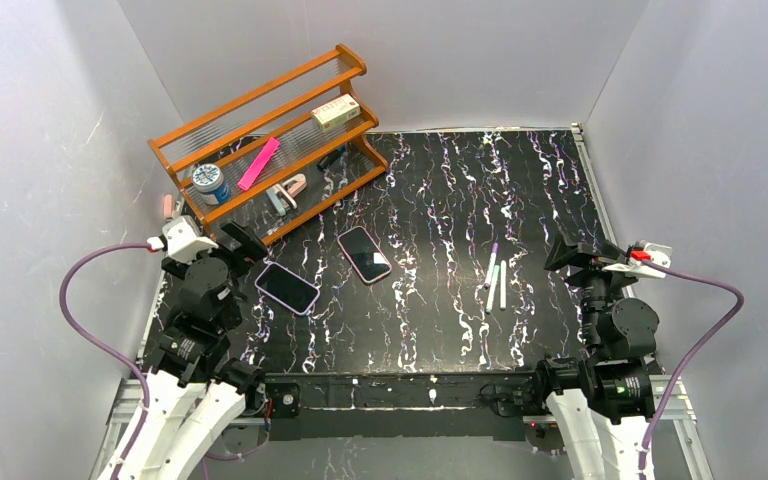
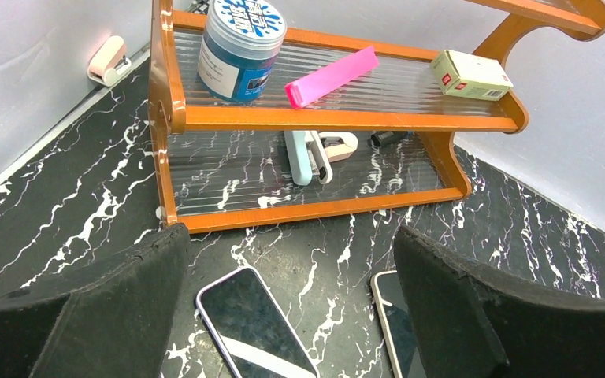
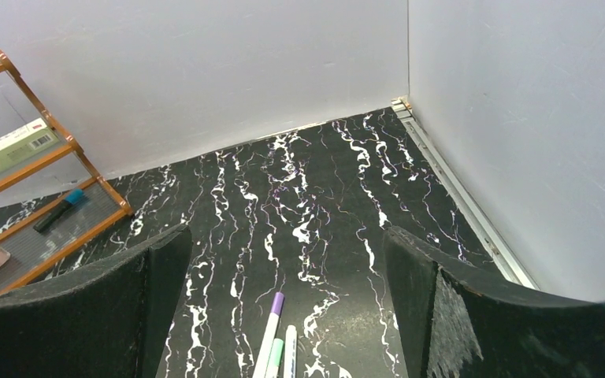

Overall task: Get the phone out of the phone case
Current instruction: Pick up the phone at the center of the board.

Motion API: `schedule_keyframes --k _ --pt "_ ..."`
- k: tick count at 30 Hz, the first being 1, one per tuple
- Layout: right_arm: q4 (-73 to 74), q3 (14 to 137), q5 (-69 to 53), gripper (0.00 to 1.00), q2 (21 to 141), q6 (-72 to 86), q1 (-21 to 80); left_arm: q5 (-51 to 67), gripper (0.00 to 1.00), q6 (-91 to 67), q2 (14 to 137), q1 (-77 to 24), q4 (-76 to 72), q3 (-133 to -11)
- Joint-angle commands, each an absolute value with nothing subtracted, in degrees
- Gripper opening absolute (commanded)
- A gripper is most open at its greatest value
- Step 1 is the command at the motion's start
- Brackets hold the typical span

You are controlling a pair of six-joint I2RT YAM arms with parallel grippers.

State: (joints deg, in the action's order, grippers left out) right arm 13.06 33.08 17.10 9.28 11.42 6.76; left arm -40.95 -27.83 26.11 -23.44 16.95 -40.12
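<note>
Black marble-patterned counter (image 1: 440,200) with two phones lying screen-up, and both robot arms clear of them.

We judge the task not yet begun. A lavender-edged phone (image 1: 287,287) lies just ahead of the left gripper (image 1: 243,243), and a pink-edged phone (image 1: 364,253) lies just beside it, nearer the middle. Both rest flat and apart, and we cannot tell which one sits in the phone case. The left gripper and the right gripper (image 1: 563,251) have their jaws spread wide and hold nothing. Grasping, peeling off the case and lifting the phone free all remain. On the wooden rack (image 1: 260,100) a blue jar (image 1: 209,182) has a printed lid and a small box (image 1: 335,111) has a red-marked label, but we cannot read either.
</note>
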Motion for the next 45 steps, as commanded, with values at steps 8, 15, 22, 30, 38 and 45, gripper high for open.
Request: schedule_keyframes --k 8,15,22,30,38,45 --pt "9.4 33.0 15.8 0.99 8.5 11.4 6.5 -36.0 0.98 -34.1 32.2 -23.6 19.4 -41.1" --pt "9.3 32.9 14.9 0.99 7.5 11.7 6.5 -29.3 0.98 -42.1 41.9 -23.6 24.7 -41.8" --pt "9.3 33.0 14.3 0.99 6.5 12.0 6.5 -26.1 0.98 -45.3 52.5 -23.9 28.7 -42.6" --pt "8.9 32.8 13.6 0.99 6.5 12.1 6.5 -30.0 0.98 -49.9 60.3 -26.2 28.9 -40.3" --pt "9.5 33.0 12.9 0.99 6.1 12.2 6.5 -36.6 0.98 -57.8 67.9 -28.3 32.6 -42.2" --pt "9.4 32.9 12.2 0.99 5.5 12.2 6.5 -38.9 0.98 -63.3 76.4 -28.5 35.2 -44.5"
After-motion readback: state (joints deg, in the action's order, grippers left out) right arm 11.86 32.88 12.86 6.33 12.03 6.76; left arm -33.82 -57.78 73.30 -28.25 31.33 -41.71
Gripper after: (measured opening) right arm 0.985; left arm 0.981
